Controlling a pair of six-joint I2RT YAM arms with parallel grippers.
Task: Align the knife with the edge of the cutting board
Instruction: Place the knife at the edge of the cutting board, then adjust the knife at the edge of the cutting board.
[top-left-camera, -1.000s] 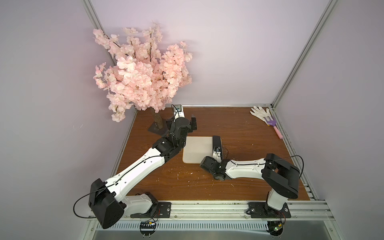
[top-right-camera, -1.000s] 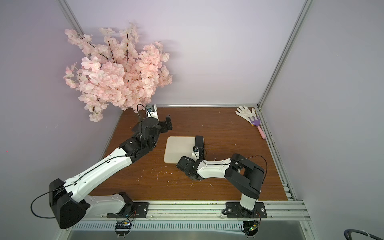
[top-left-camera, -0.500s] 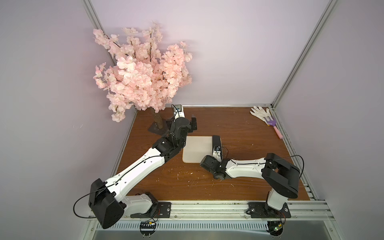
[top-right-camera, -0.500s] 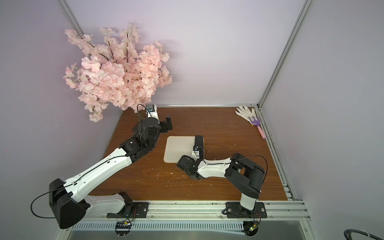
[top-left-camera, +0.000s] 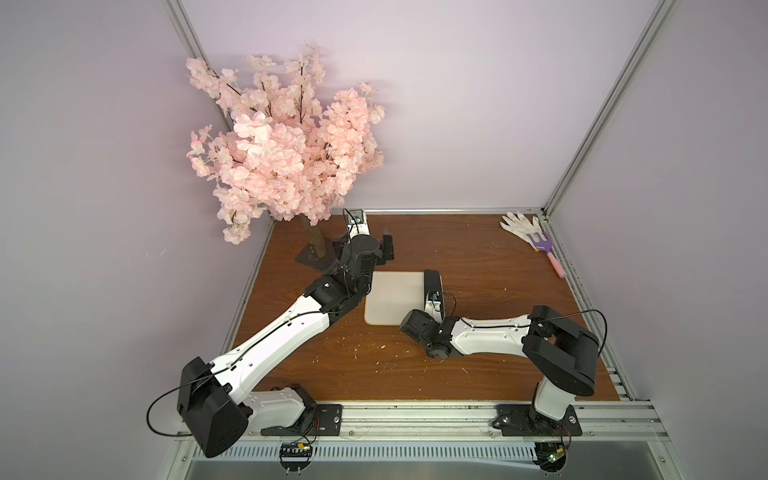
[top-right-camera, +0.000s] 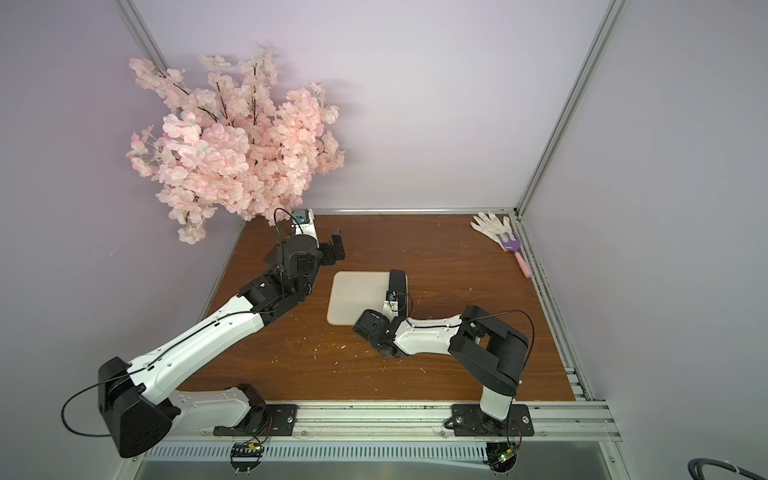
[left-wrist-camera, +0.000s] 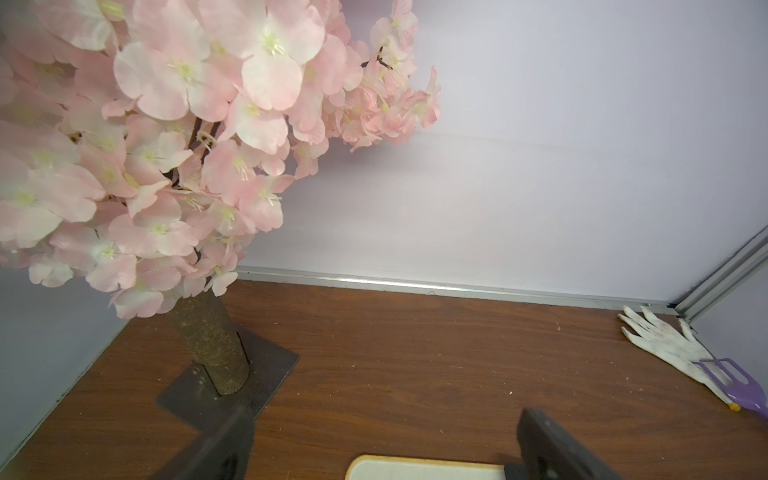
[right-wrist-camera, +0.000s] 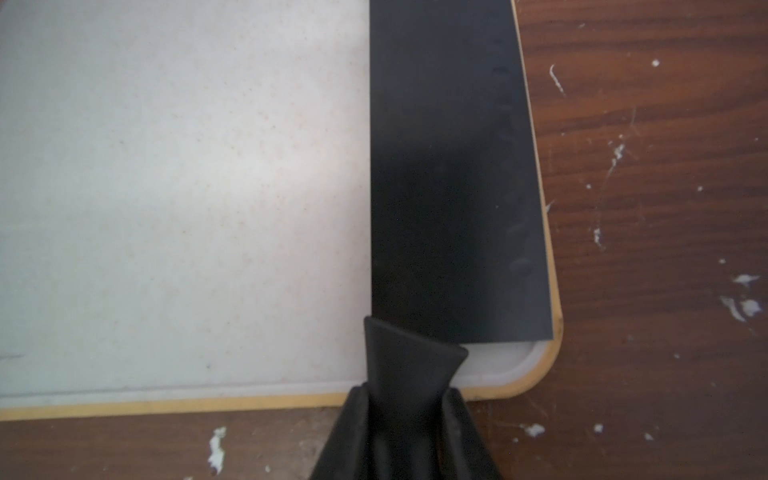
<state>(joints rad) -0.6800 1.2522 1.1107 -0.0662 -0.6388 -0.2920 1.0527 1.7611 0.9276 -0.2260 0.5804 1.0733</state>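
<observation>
Pictured from above on a brown wooden table (top-left-camera: 478, 257), largest first: a pink blossom tree (top-left-camera: 282, 153) on a dark square base (top-left-camera: 305, 261) in the far left corner. Next, the white-and-black left arm (top-left-camera: 282, 336), stretched toward that corner, with the left gripper (left-wrist-camera: 390, 444) raised just beyond the far left corner of the cutting board (top-left-camera: 395, 297), jaws spread wide and holding nothing, bare wood and a strip of the board's far edge showing between the fingers in the left wrist view. Then the right arm (top-left-camera: 490, 338), folded low across the near right of the table and reaching to the board's near right corner. At table centre in both top views, the board (top-right-camera: 357, 297) itself, cream-white with rounded corners and a tan rim, flat on the wood. Along its right side, the knife (right-wrist-camera: 449, 166), matte black, broad blade flat on the board, long edge just inside the right rim and close to parallel with it, handle jutting past the near rim. Clamped tight on that handle, the right gripper (right-wrist-camera: 405, 419), one finger pressed to either side. Well apart in the far right corner, a white glove (top-left-camera: 521, 224), with the tines of a purple-pink toy rake (top-left-camera: 544, 249) overlapping it.
</observation>
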